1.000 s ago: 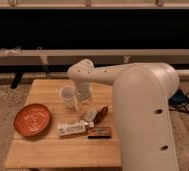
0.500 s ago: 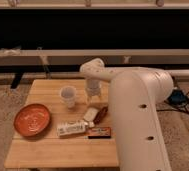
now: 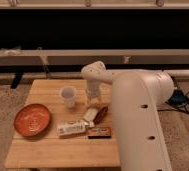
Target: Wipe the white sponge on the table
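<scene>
The white sponge (image 3: 90,115) is a small white block lying on the light-wood table (image 3: 48,150), right of centre. My gripper (image 3: 93,99) hangs from the white arm just above and behind the sponge, to the right of the white cup (image 3: 68,96). I cannot tell whether it touches the sponge. The long white labelled tube (image 3: 72,129) lies just in front of the sponge.
An orange plate (image 3: 33,120) sits at the table's left. A dark brown object (image 3: 103,112) lies right of the sponge, and a dark flat bar (image 3: 99,132) lies in front of it. My large white arm body (image 3: 138,125) covers the table's right edge.
My gripper has moved right, away from the cup, to above the sponge. The objects on the table have not moved.
</scene>
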Tool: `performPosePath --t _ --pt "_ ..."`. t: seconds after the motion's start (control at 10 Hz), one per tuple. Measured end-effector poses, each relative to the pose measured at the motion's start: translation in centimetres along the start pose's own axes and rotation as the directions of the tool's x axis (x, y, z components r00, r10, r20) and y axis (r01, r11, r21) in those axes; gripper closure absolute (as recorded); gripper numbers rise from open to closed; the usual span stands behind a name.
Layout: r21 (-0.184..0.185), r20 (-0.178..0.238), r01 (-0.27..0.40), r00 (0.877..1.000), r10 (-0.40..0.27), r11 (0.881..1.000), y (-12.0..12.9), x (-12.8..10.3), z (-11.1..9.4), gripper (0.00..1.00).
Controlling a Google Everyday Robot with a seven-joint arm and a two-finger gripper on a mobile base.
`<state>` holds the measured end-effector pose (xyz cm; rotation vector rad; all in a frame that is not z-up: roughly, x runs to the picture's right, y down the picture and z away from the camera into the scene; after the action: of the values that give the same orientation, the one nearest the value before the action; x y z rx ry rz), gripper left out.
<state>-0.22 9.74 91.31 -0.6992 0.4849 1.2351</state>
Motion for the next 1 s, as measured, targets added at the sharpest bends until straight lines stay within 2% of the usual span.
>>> performPosePath --t 0.6,1.0 --pt "0.018 -0.054 0.015 0.998 -0.014 1.0 1.0 0.8 1.1 0.35" --pt "0.016 -0.083 0.013 0.996 -0.012 1.0 1.5 1.8 1.2 0.35"
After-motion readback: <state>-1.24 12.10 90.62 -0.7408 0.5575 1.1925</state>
